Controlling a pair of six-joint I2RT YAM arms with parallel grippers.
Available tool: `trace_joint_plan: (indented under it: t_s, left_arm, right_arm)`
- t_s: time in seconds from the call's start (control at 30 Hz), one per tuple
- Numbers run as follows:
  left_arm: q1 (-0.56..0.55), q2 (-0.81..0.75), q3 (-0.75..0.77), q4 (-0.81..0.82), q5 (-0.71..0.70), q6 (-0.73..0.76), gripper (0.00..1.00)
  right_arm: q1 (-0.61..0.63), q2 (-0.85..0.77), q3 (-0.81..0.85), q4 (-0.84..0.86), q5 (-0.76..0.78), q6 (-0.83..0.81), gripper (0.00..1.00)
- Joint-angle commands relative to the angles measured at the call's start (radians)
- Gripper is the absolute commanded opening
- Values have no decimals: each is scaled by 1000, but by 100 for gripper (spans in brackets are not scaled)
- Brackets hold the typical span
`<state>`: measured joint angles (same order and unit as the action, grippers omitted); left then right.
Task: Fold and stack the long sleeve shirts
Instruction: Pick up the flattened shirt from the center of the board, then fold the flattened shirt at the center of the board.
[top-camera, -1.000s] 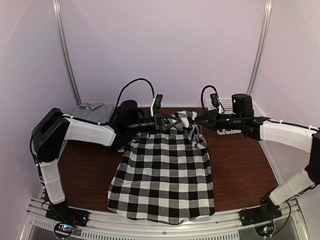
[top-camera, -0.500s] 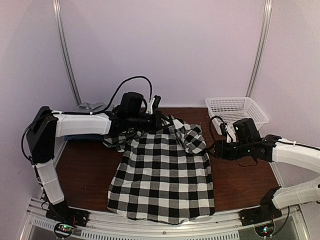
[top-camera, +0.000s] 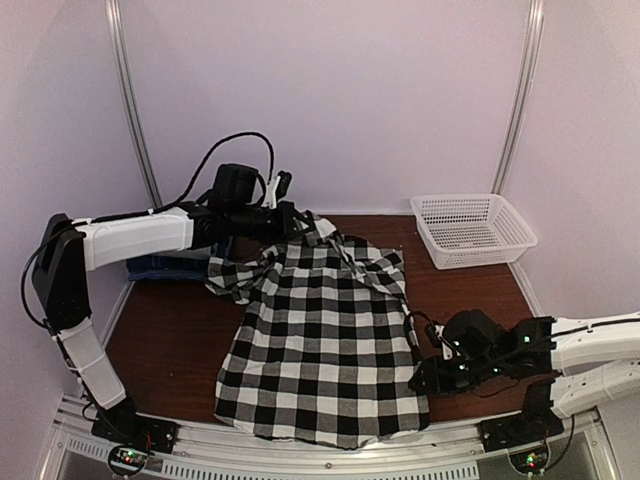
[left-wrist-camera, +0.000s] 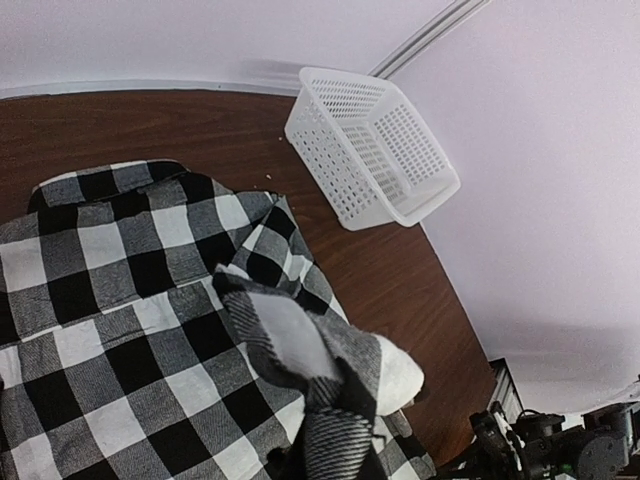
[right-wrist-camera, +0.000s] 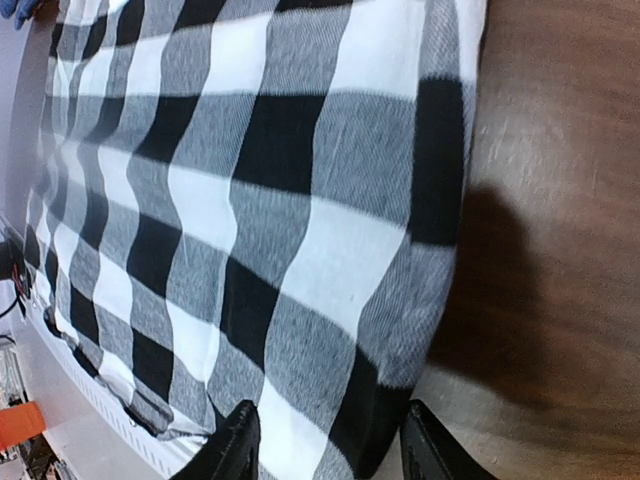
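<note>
The black-and-white plaid shirt lies spread on the brown table, hem toward the arms. My left gripper is shut on a bunched piece of its upper right part and holds it raised above the far end; in the left wrist view the cloth covers the fingers. My right gripper is open, low at the shirt's right edge near the hem. In the right wrist view its fingertips straddle the shirt's edge. Dark blue denim-like shirts lie folded at the far left. The grey shirt is hidden.
A white mesh basket stands at the far right corner; it also shows in the left wrist view. Bare brown table lies right of the shirt. Metal frame posts stand at the back corners.
My right gripper let go of the shirt's top and came down to its lower right edge. My left gripper moved back and left, lifting its piece of cloth.
</note>
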<state>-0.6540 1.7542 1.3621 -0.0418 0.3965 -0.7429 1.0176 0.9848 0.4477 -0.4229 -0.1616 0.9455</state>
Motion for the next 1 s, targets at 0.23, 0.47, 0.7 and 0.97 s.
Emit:
trace_joint_plan:
  t_s: [0.23, 0.47, 0.7, 0.97]
  left_arm:
    - [22, -38, 47, -20, -13, 51, 0]
    - [44, -26, 115, -61, -29, 86, 0]
    - [85, -23, 181, -109, -44, 123, 0]
    - [139, -37, 190, -154, -64, 155, 0]
  right_arm:
    - [250, -5, 2, -33, 71, 237, 42]
    - [300, 68, 119, -81, 68, 218, 21]
    - [303, 148, 259, -120, 50, 136, 19]
    - [295, 355, 432, -100, 35, -4, 8]
